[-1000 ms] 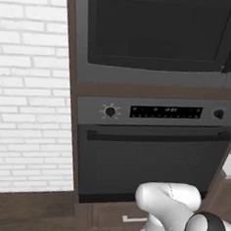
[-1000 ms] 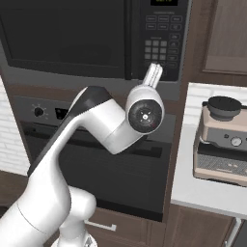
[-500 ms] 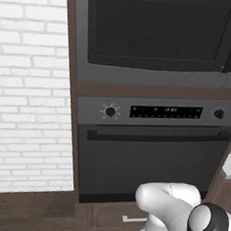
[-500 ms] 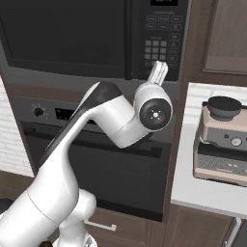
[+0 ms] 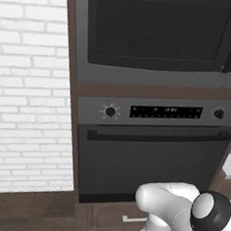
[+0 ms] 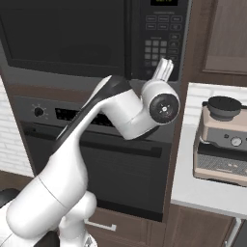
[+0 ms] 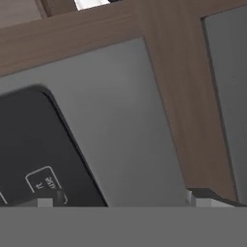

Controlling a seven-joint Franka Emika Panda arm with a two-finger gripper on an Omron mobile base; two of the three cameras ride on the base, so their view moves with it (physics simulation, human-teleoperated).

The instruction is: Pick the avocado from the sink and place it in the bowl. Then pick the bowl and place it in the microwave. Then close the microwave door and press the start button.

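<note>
The microwave sits built in above the oven, and the microwave door with its dark glass is shut. My gripper is raised to the lower end of the keypad at the microwave's right side. The hand view looks closely at the keypad's dark corner, a labelled button and the steel frame. There my gripper stands open, its fingertips far apart with nothing between them. The avocado, bowl and sink are out of view.
Under the microwave is a grey oven with knobs, a display strip and a bar handle. A coffee machine stands on the white counter to the right. A white brick wall is on the left.
The hand has moved a little to the right along the microwave front, nearer the keypad's lower right corner. The jaws have stayed open.
</note>
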